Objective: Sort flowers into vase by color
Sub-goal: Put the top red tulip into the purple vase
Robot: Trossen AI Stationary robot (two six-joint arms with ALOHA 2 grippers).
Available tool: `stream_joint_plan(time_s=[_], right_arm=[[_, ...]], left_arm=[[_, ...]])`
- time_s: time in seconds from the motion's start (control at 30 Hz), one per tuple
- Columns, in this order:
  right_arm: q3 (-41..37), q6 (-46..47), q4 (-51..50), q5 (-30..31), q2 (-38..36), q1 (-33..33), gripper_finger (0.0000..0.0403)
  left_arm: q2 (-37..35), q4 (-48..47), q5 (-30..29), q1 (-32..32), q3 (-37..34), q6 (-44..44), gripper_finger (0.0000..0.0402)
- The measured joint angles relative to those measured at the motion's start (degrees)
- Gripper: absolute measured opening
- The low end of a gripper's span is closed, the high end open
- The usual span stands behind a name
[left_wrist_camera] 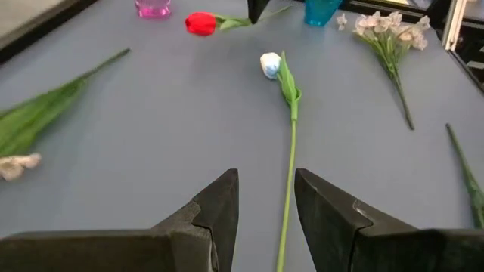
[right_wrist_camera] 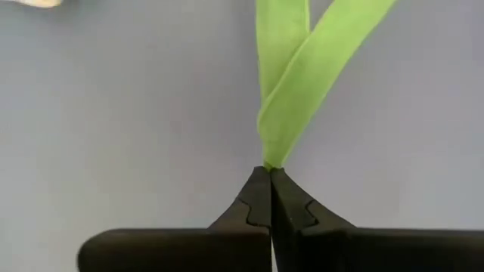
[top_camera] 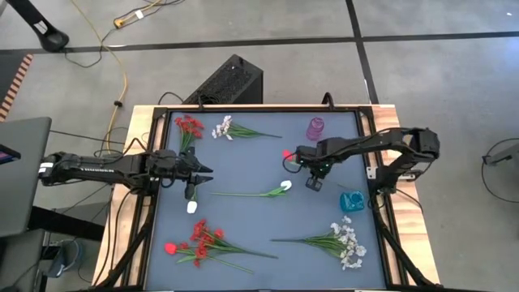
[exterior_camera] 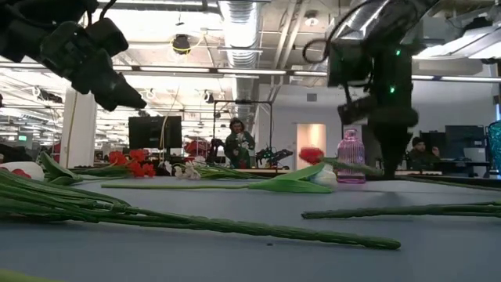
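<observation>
A red tulip (top_camera: 286,154) lies right of the mat's middle, near the pink vase (top_camera: 315,128), and my right gripper (top_camera: 313,170) is shut on its green part. A white tulip (top_camera: 285,186) rests flat on the mat, its stem (left_wrist_camera: 290,159) running toward my left gripper (left_wrist_camera: 266,215). That gripper hovers open at the mat's left, just short of the stem's free end, and touches nothing. The teal vase (top_camera: 351,202) stands at the right. My right gripper pinches the red tulip where its two green leaves meet the stem (right_wrist_camera: 269,160), between the very ends of its two fingers. The fingers come from above, pointing down. In the low view the red head (exterior_camera: 311,154) stands raised above the mat.
Red sprays (top_camera: 190,126) and a white spray (top_camera: 225,128) lie at the far left. A red bunch (top_camera: 203,242) and a white spray (top_camera: 346,241) lie near the front edge. Another white tulip lies below my left gripper. People sit in the room beyond.
</observation>
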Motion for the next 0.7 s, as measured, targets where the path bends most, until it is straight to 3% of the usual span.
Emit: stream_joint_plan(time_s=[0.2, 0.43, 0.7], right_arm=[[0.1, -2.4, 12.5, -0.3, -8.7, 0.0, 0.0015], [0.1, -7.0, 26.1, -0.7, -19.3, -1.7, 0.0017], [0.2, -9.4, 31.8, -1.0, -29.1, -5.6, 0.0018]], left_arm=[[-1.4, 4.5, -0.2, -0.5, -0.7, 3.6, 0.0119], [-4.2, 18.0, 0.1, -1.1, -7.0, 6.9, 0.0119], [-8.8, 15.1, -0.4, -1.1, -7.3, 6.5, 0.0119]])
